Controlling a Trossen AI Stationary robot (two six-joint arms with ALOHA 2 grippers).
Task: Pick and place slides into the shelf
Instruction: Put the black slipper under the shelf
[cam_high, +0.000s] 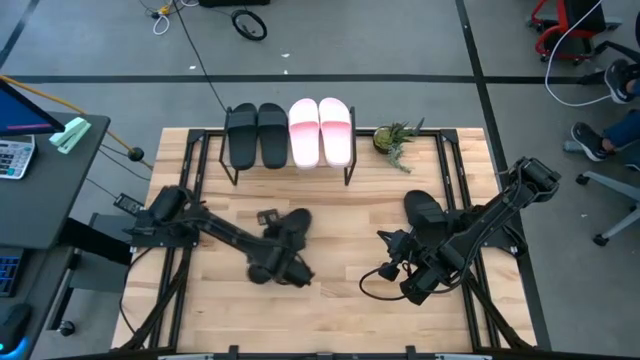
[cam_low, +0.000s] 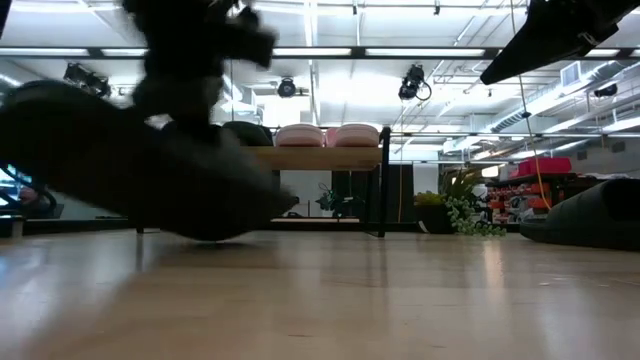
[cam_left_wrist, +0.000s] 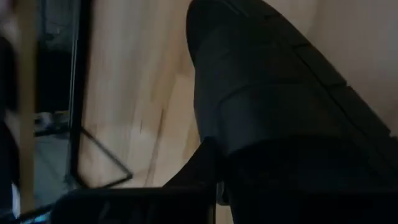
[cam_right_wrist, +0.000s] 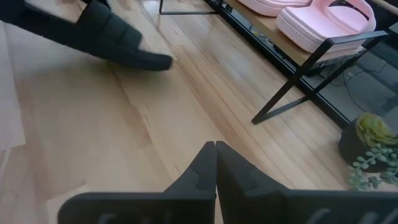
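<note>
The shelf (cam_high: 292, 168) stands at the table's far edge. On its top board rest two black slides (cam_high: 257, 135) and two pink slides (cam_high: 321, 131), soles down. My left gripper (cam_high: 283, 245) is mid-table, shut on a third black slide (cam_low: 130, 165), which fills the left wrist view (cam_left_wrist: 267, 106). A fourth black slide (cam_high: 422, 208) lies sole-down on the table right of centre, also in the low view (cam_low: 590, 215). My right gripper (cam_right_wrist: 216, 163) is shut and holds nothing. It hovers just left of that slide (cam_high: 388, 243). My left gripper holds the black slide around its wide strap (cam_left_wrist: 249, 118), coming from above. One finger (cam_left_wrist: 202, 168) shows against the strap's edge; the slide hides the other. The slide hangs tilted, with its low end (cam_low: 270, 205) close to the tabletop; whether it touches I cannot tell.
A small potted plant (cam_high: 394, 140) stands right of the shelf. Bare tabletop (cam_high: 340, 215) lies between the two grippers and in front of the shelf. A desk with a calculator (cam_high: 12, 155) stands off the table's left side, and a person's foot (cam_high: 588, 140) shows far right.
</note>
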